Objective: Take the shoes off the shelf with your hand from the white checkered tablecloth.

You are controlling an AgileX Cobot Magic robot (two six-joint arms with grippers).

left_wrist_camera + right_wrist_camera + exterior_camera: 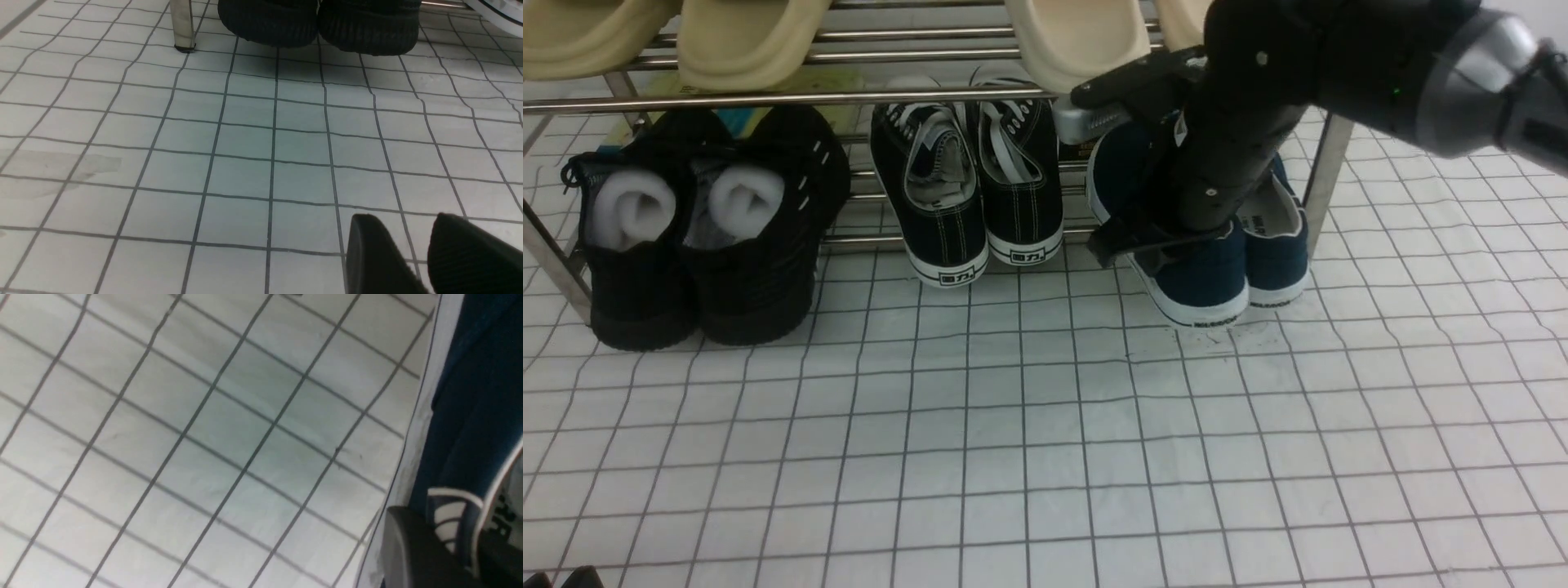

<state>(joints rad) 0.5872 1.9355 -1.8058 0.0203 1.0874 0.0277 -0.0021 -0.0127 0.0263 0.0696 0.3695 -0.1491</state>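
Note:
The navy-blue shoes (1205, 282) stand side by side at the right end of the shelf (768, 98), on its lower tier, heels toward me on the white checkered tablecloth (1045, 449). My right gripper (1156, 241), the hand, reaches down from the upper right and is shut on the heel collar of the left shoe. In the right wrist view one finger (408, 547) lies outside the heel and the navy shoe (470, 416) fills the side, with my right gripper (447, 533) pinching its white-edged rim. My left gripper (412, 230) hovers open over bare cloth.
Black lace-up sneakers (980, 188) sit mid-shelf, and all-black shoes with white foam rolls (703, 229) at the left. Cream slippers (743, 37) lie on the upper tier. A shelf leg (1327, 167) stands just right of the navy pair. Another shelf leg (182, 24) shows near black shoe heels (318, 20).

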